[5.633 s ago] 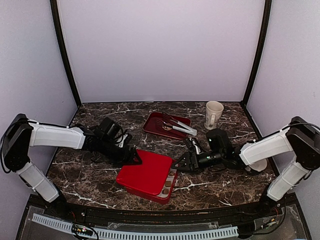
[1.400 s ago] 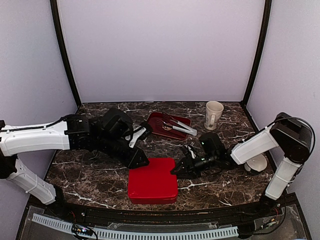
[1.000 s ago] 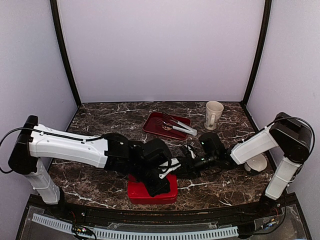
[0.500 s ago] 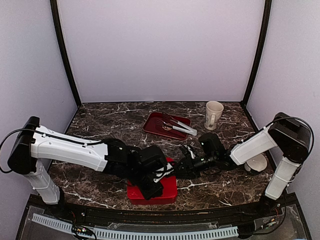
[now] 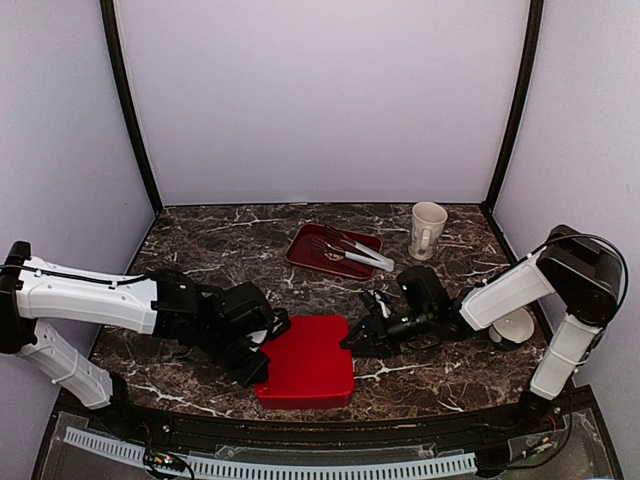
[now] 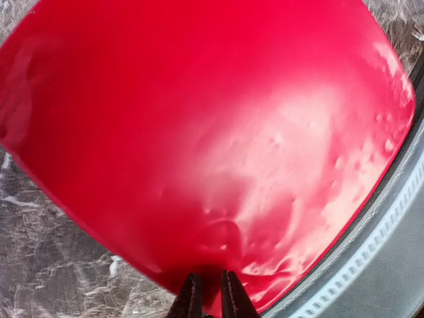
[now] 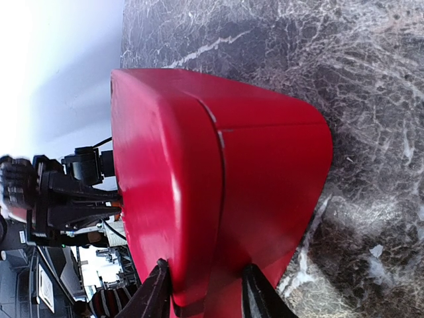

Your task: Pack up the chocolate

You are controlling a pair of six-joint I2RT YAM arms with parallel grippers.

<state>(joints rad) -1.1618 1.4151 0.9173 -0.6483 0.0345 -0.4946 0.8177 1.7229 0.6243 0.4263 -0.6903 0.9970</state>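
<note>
From above, the glossy red box (image 5: 305, 360) sits closed at the middle of the table's (image 5: 200, 240) near edge, with an arm at each side. Only the wrist views show the fingers. The right gripper (image 7: 207, 291) clamps the box's right edge, and the left gripper (image 6: 211, 299) is pinched to a slit at its near-left corner. The chocolate is hidden in every view.

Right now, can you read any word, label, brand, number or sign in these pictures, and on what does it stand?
No text can be read.
The red box is plain red in all three views.
The mug, the dark red tray and the tongs show no print from above.
The background clutter in the right wrist view is too blurred to read.
</note>
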